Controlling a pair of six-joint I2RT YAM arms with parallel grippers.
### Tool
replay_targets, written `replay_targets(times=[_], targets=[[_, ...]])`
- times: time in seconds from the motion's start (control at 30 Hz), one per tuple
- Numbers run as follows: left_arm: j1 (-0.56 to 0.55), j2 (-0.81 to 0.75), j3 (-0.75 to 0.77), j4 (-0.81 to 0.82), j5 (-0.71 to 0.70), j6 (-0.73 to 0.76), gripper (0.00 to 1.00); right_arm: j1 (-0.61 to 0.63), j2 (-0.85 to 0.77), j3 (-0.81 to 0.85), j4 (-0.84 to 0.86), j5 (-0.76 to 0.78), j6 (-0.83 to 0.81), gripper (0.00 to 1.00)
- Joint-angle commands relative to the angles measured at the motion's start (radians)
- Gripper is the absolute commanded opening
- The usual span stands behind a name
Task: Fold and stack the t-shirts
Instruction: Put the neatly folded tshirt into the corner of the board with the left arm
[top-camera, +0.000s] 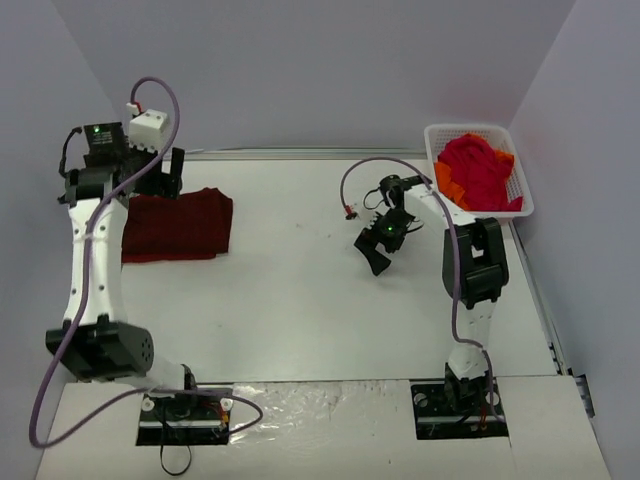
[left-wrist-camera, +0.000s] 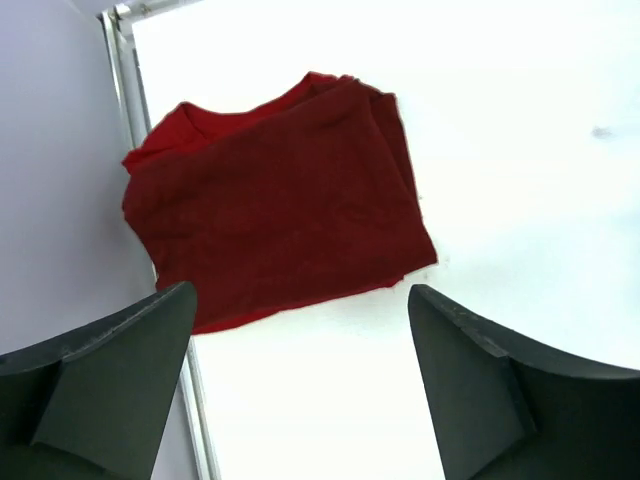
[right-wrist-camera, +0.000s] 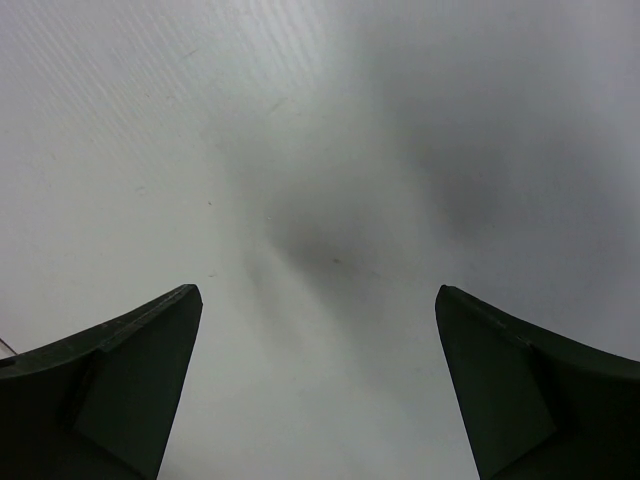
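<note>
A folded dark maroon t-shirt (top-camera: 178, 226) lies flat at the table's left side, a brighter red layer showing along its edge (left-wrist-camera: 178, 124). My left gripper (top-camera: 162, 176) hangs above the shirt's far edge. In the left wrist view its jaws (left-wrist-camera: 300, 292) stand wide apart with nothing between them, and the maroon t-shirt (left-wrist-camera: 285, 205) lies beyond the fingertips. More t-shirts, crimson (top-camera: 476, 168) and orange (top-camera: 446, 181), are piled in the basket. My right gripper (top-camera: 378, 246) is open over bare table (right-wrist-camera: 320, 200), holding nothing (right-wrist-camera: 318, 292).
The white lattice basket (top-camera: 470, 128) stands at the back right corner against the wall. Walls close in the table on the left, back and right. The table's metal left edge (left-wrist-camera: 125, 110) runs right beside the folded shirt.
</note>
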Motion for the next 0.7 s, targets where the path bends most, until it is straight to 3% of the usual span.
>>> replay_targets(times=[0.0, 0.17, 0.27, 0.43, 0.57, 0.67], targets=[[0.005, -0.121, -0.132, 0.006, 0.083, 0.025, 0.87, -0.057, -0.141, -0.005, 0.064, -0.009, 0.1, 1.0], [-0.005, -0.302, -0.459, 0.224, 0.155, -0.012, 0.93, -0.103, -0.311, -0.086, 0.209, 0.067, 0.214, 1.0], [-0.019, -0.328, -0.538, 0.253, 0.155, -0.041, 0.97, -0.14, -0.423, -0.155, 0.255, 0.056, 0.245, 1.0], [-0.022, -0.342, -0.607, 0.265, 0.178, -0.016, 0.94, -0.176, -0.619, -0.342, 0.35, 0.09, 0.285, 1.0], [-0.022, -0.414, -0.677, 0.314, 0.172, -0.001, 0.94, -0.206, -0.701, -0.471, 0.468, 0.148, 0.331, 1.0], [-0.022, -0.431, -0.696, 0.325, 0.192, 0.007, 0.94, -0.251, -0.729, -0.502, 0.508, 0.095, 0.344, 1.0]])
